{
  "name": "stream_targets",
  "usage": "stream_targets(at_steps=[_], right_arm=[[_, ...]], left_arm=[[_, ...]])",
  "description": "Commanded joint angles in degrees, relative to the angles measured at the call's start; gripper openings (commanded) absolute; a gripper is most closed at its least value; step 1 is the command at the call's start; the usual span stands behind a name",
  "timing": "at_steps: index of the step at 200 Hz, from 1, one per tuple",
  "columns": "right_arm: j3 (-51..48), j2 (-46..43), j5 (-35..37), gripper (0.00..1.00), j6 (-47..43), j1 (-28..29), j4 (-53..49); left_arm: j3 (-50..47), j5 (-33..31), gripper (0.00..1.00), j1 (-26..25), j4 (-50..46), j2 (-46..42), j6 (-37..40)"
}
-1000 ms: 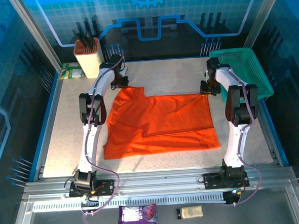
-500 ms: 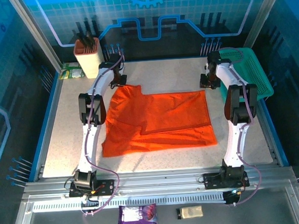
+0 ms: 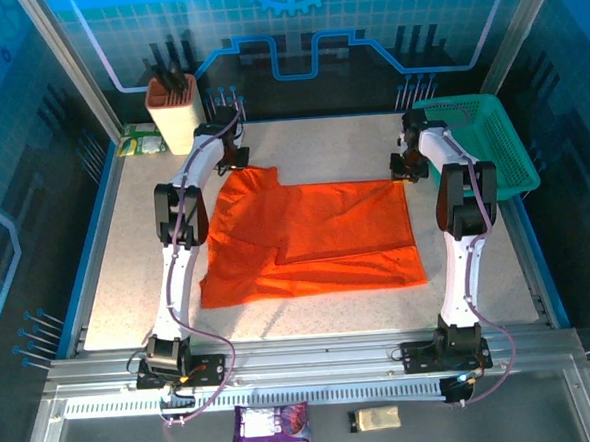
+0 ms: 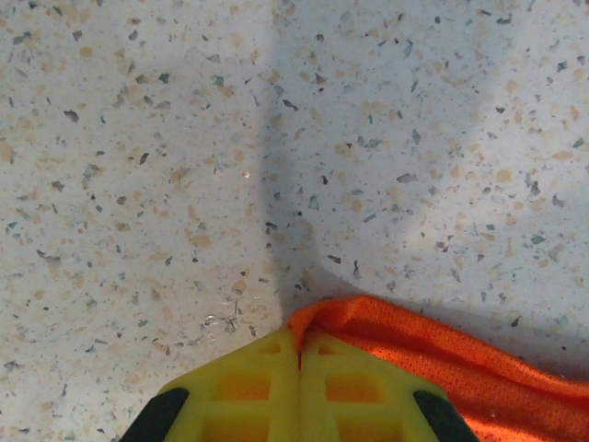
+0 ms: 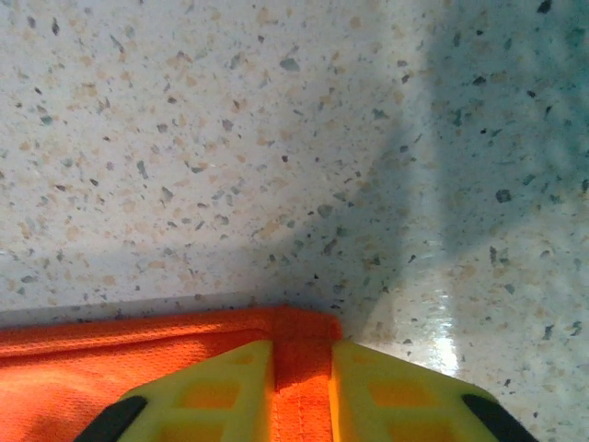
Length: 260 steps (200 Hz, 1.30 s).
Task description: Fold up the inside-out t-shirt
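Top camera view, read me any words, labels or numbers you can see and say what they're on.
No text can be read.
Purple packet in front of the table: print too blurred to read.
Small tan packet beside it: too small to read.
Green and white packet at the far left corner: too small.
Orange t-shirt: no print.

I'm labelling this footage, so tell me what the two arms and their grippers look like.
Left arm and right arm match: slim white links, black joints and bases, a purplish cable along each. Left gripper and right gripper have yellow fingers with square recesses and black rear corners.
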Motion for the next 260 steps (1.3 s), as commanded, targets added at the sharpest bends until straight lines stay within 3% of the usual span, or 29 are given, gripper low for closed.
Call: stream_targets(at_steps=[1,37,72,115,166,260], right_arm=[[3.06,1.4,0.4,0.19,-0.73,0.68,-0.74],[5.98,2.09,1.67,0.0,-1.88,0.88,-2.23],[4.68,-4.17,0.49,0.0,-1.72,1.01,-1.77],[-0.2,-10.88,-0.06,0.0,-1.55,1.35,-1.69],[-12.76,-20.54,-0.16,0.0,-0.33,1.3,1.08],[-37.68,-36.85,-0.15,0.0,4.69,1.24,9.39]], left_arm=[[-1.6,2.77,0.0,0.39,2.16,-4.93,-1.36],[-1.28,3.4,0.0,0.44,4.35,-7.71,-2.92],[-4.06,6.0,0.0,0.3,6.43,-14.05,-5.21],[-24.37,5.5,0.0,0.22,15.67,-30.63,-7.48],[-47.53,4.71,0.0,0.3,23.22,-47.67,-9.14],[-79.54,6.42,0.0,0.39,30.31,-72.19,-16.4]])
